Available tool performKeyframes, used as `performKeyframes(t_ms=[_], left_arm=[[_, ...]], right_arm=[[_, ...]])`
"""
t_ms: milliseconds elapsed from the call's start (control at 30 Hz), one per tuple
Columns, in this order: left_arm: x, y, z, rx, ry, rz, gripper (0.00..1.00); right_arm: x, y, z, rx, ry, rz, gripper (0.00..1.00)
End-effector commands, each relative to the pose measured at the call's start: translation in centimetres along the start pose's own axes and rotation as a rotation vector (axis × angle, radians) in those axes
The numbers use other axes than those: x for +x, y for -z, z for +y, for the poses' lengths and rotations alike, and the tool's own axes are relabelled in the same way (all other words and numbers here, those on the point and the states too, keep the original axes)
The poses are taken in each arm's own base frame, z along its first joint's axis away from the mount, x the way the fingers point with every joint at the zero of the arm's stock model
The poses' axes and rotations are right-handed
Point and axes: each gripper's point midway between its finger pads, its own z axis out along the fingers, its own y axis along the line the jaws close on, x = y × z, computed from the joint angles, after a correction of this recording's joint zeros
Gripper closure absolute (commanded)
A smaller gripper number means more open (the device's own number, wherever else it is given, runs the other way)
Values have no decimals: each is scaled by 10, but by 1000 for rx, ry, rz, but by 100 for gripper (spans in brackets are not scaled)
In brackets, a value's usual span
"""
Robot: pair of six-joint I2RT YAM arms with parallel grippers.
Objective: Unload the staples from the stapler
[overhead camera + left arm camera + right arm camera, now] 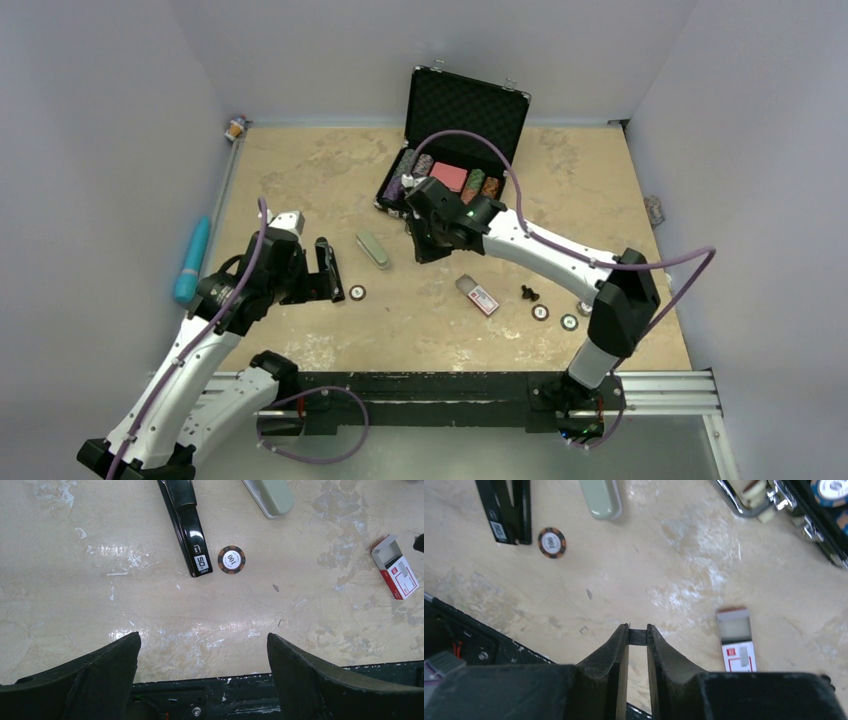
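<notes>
We see the stapler (189, 530) lying on the left part of the worktop (300, 180), its labelled end just beside an orange-and-black chip (231, 559). From the right wrist it shows as two black limbs side by side.

The left claw (202, 639) hangs above it, spread wide with nothing between the fingers. The right claw (638, 631) is pinched narrow over bare worktop, and its tips hold a short ribbed strip (638, 637) that looks like a run of staples.

Now the containers. At the back of the worktop a black case (468, 108) stands open with its lid up. In the tray we make out rows of stacked chips (411, 168) in mixed colours around a red block (449, 176). Nearer the arms, a small box (398, 575) with a red-and-white label lies flat with one end slid open. A grey inside shows there, though we cannot tell what fills it.

A pale grey-green bar (373, 250) lies between the stapler and the right claw. Two more chips (554, 317) lie on the worktop near the right arm.
</notes>
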Motion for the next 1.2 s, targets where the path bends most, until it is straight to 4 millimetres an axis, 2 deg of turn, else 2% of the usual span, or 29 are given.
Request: performKeyframes(t_ms=[0, 233, 333, 500, 633, 733, 1167], left_arm=[[-6, 1, -2, 13, -11, -24, 0], [-4, -1, -4, 15, -16, -5, 0], [-5, -1, -4, 15, -14, -9, 0], [-5, -1, -3, 14, -14, -9, 0], [-5, -1, -3, 13, -14, -9, 0], [-5, -1, -3, 13, -13, -12, 0], [-6, 1, -1, 5, -7, -24, 0]], right_arm=[[32, -2, -27, 87, -75, 31, 82], [74, -9, -58, 163, -138, 63, 82], [80, -14, -64, 177, -180, 67, 82], [80, -21, -79, 198, -245, 72, 82], [77, -24, -103, 221, -325, 69, 83], [74, -26, -112, 211, -365, 67, 84], [88, -38, -114, 193, -369, 124, 86]])
